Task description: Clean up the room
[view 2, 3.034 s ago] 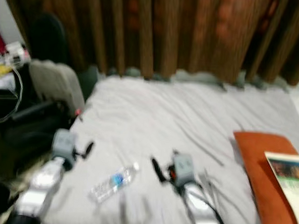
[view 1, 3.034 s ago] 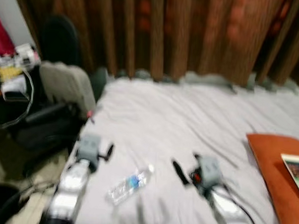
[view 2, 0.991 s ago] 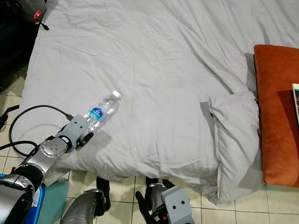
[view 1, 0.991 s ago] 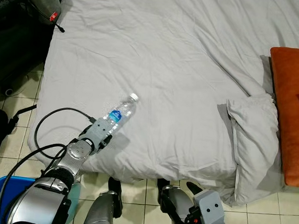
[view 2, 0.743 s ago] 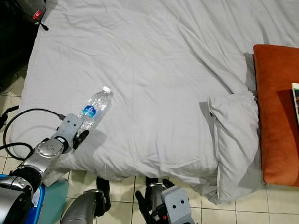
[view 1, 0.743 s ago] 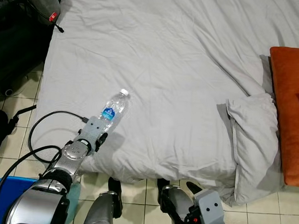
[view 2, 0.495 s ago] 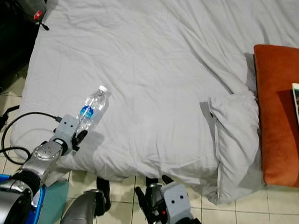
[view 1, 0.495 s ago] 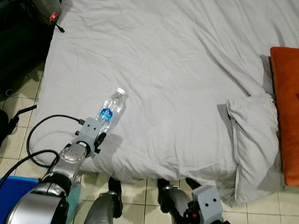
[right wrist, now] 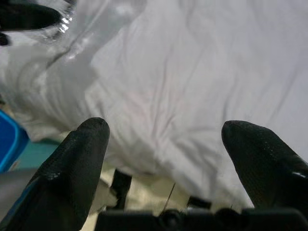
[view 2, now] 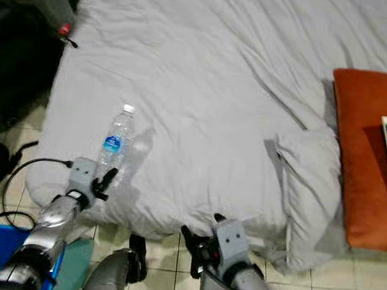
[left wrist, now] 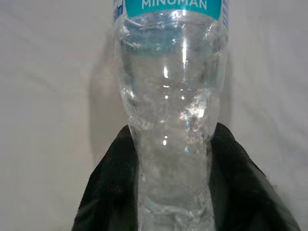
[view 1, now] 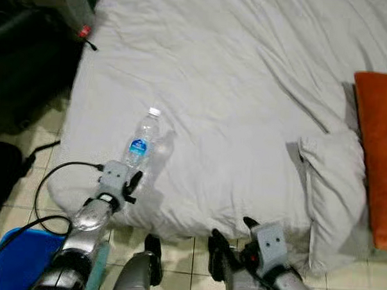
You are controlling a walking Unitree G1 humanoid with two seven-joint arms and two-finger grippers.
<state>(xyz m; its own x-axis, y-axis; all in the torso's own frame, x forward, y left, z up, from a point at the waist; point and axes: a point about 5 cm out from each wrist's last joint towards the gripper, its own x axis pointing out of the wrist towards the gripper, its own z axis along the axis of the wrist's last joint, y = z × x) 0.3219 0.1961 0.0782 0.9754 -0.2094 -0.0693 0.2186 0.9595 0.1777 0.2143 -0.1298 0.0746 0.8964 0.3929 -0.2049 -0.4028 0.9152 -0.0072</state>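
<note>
The left claw (view 1: 133, 181) sits at the lower left of the head view, its two black fingers (left wrist: 113, 187) clamped on either side of the base of a clear plastic water bottle (view 1: 141, 144), which is held just above the white bed sheet (view 1: 234, 89) near the bed's lower-left corner with its white cap pointing toward the upper part of the frame. The hold is low on a thin, ribbed, slick wall, so in my judgement the bottle could pivot or squirt out of the fingers while held up, or crumple if squeezed harder. The loose sheet under the fingertips could also snag and drag. The right claw (right wrist: 166, 159) hangs at the lower centre, fingers spread wide and empty, off the mattress edge. A blue bin (view 1: 8, 259) shows at the lower left corner; a dropped bottle could roll off onto the tiled floor (view 1: 187, 283).
</note>
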